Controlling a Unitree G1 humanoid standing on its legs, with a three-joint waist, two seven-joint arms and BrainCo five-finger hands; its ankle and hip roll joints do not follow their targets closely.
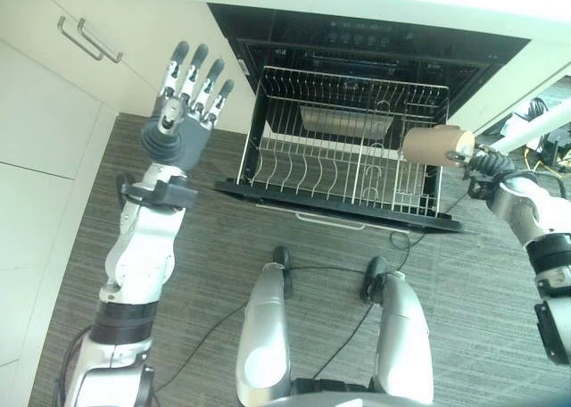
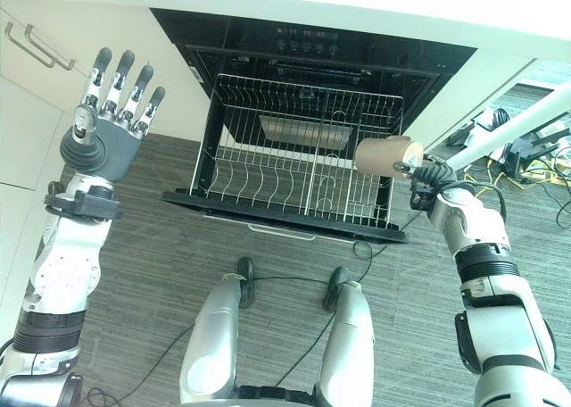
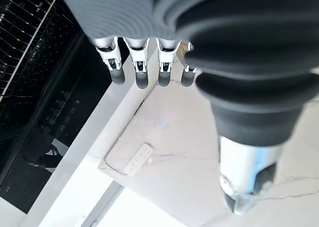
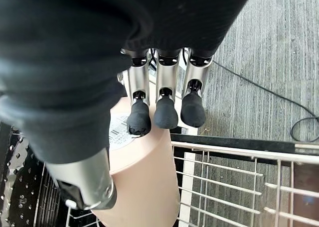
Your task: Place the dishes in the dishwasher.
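The right hand (image 2: 426, 177) is curling its fingers round a tan cup (image 2: 385, 156) above the dishwasher rack's (image 2: 294, 170) right edge. The left hand (image 1: 183, 112) is held out left of the rack, fingers spread straight; its wrist view is showing a white countertop (image 3: 199, 157).

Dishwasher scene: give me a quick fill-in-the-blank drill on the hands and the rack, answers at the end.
1. The right robot hand holds a tan ____ over the pulled-out wire rack.
2. The left robot hand is raised with fingers ____, holding nothing.
3. The dishwasher door is ____.
4. The rack holds ____ dishes so far.

Answers: cup; open; open; no
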